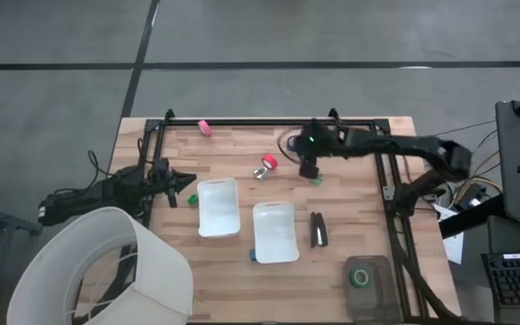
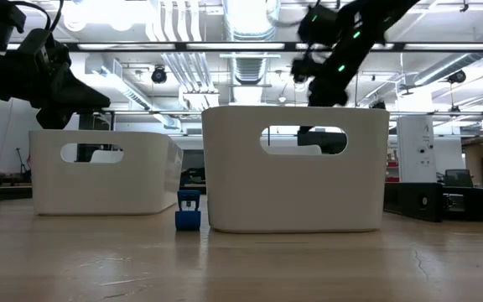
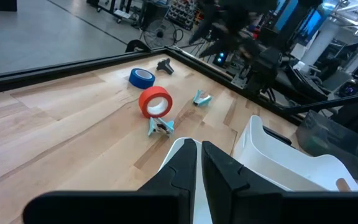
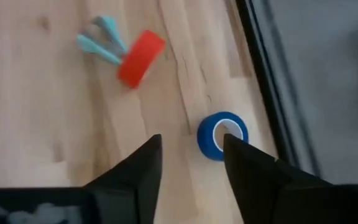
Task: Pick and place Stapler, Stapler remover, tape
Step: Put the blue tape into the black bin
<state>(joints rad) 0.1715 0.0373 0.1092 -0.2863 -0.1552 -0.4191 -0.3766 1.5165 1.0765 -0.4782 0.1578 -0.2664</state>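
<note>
Wooden surface (image 1: 233,262) carries two white trays (image 1: 218,207), with my stapler (image 1: 319,229) right of them. Right end effector (image 4: 190,163) hangs with fingers apart, empty, above blue tape (image 4: 222,135); red tape (image 1: 269,163) sits centre. Left end effector (image 3: 199,168) waits narrowed at the left edge.

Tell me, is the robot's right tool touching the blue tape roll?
Apart. In the right wrist view, the right tool stands open above the table and the blue tape roll lies on the wood beyond its fingers, not pinched.
</note>
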